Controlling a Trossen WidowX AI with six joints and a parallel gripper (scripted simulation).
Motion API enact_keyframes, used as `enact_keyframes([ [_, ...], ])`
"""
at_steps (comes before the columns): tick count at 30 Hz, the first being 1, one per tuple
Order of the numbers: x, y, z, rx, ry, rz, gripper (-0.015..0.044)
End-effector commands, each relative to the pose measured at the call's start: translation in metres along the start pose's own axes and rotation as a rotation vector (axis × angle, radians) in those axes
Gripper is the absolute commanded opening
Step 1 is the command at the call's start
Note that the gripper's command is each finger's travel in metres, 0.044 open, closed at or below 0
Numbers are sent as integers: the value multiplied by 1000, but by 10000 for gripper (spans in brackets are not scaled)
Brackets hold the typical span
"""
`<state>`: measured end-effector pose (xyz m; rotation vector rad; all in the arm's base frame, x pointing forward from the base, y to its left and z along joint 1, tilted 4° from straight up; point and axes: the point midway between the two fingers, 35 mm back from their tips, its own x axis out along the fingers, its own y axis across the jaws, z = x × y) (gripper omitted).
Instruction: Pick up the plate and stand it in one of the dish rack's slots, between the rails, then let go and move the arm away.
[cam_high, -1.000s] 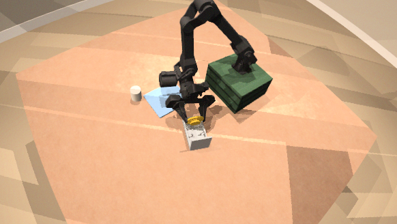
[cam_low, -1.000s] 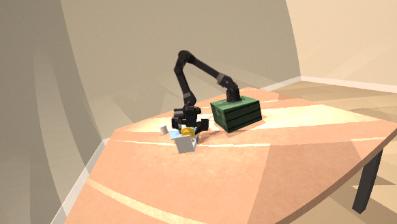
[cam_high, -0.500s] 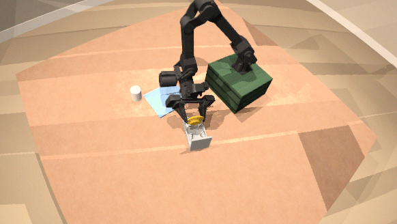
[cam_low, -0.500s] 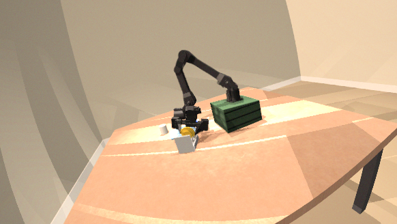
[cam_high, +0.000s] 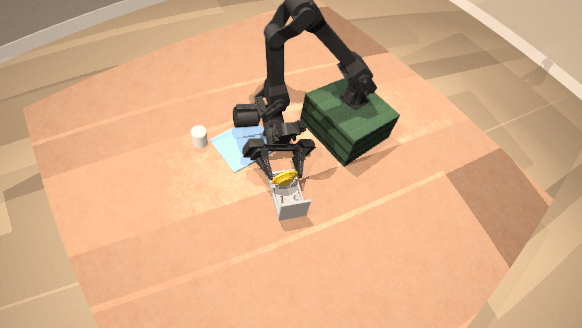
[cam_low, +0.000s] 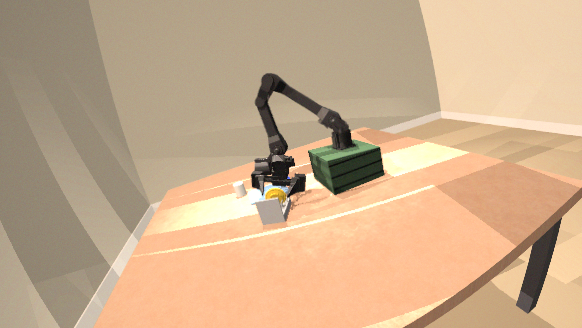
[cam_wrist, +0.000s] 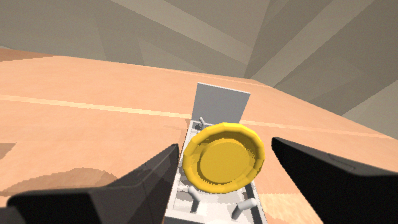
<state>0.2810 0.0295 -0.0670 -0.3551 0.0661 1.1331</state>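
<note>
Tool (cam_wrist: 222, 165) fingers spread apart, gripping nothing; wrist view shows clear gap each side of yellow plate (cam_wrist: 223, 158). Plate stands tilted in near end of white dish rack (cam_wrist: 220, 107), between rails. Top view shows blue sheet (cam_high: 235, 145) and white cup (cam_high: 199, 136) beside arm, green block (cam_high: 350, 122) under base. Exterior view shows surface (cam_low: 400, 240) leg.
</note>
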Motion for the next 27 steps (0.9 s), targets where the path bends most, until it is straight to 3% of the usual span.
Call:
enact_keyframes([
  [1, 0, 0, 0, 0, 0, 0, 400],
  [14, -22, -42, 103, 27, -21, -7, 400],
  [20, -22, -44, 104, 45, -6, -3, 400],
  [27, -23, -49, 100, 224, 146, 24, 400],
])
